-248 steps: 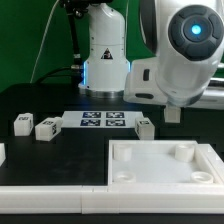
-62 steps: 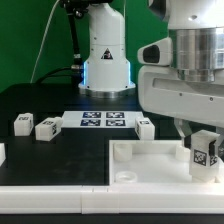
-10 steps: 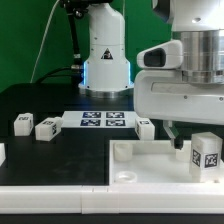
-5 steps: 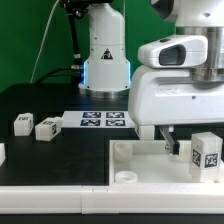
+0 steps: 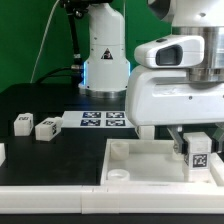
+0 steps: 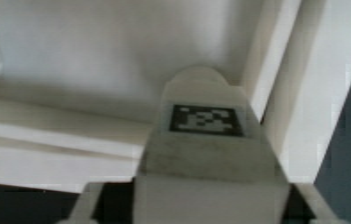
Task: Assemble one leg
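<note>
1. Exterior view: my gripper (image 5: 197,150) hangs low over the near right corner of the large white tray-like piece (image 5: 140,165), on the exterior view's right. Its fingers pinch the leg (image 5: 199,152), a small white block whose black-and-white tag faces the camera.

2. Wrist view: the leg (image 6: 204,140) fills the middle of the picture, clamped between my two fingers, with its tag plainly visible. Beyond it lie the white walls of the tray-like piece (image 6: 83,90), meeting in a corner.

3. Step in hand, as I judge it: I am gripping the leg again, which already stands in a corner socket of the tray-like piece, to turn it in. How deep its tip sits in the socket is hidden by the piece's raised front wall.

4. Next move, as I judge it: turn the leg in its socket, then let go. Tilting it could jam it against the raised wall just beside.

5. Other things: two spare legs (image 5: 22,123) (image 5: 46,127) lie on the black table (image 5: 40,105) at the exterior view's left, well apart from me. The marker board (image 5: 103,121) lies between them and another leg (image 5: 143,127). None of them blocks my path.
</note>
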You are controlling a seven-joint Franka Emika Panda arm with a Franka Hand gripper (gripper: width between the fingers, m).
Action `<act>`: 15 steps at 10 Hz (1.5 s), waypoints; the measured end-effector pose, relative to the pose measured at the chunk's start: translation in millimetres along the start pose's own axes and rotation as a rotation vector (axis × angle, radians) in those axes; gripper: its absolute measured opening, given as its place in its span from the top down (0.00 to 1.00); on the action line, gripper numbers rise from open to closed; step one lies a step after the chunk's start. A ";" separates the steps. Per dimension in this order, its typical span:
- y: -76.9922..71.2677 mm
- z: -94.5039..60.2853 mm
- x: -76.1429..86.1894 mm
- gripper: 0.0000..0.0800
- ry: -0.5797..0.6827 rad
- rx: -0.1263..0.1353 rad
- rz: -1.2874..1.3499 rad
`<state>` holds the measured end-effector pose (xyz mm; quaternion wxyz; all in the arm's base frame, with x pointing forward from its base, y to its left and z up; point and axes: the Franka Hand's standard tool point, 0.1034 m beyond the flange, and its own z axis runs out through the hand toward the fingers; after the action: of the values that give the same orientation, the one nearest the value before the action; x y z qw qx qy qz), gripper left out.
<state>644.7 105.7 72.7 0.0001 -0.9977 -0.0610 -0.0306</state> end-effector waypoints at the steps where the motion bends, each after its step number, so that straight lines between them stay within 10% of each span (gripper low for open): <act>1: 0.0 0.0 0.0 0.64 0.000 0.000 0.046; 11: -4.1 1.0 -3.9 0.64 -0.009 0.037 1.266; 15: -4.4 1.7 -4.7 0.64 -0.015 0.036 1.339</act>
<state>639.6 109.5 70.8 0.0355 -0.8201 0.5708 -0.0160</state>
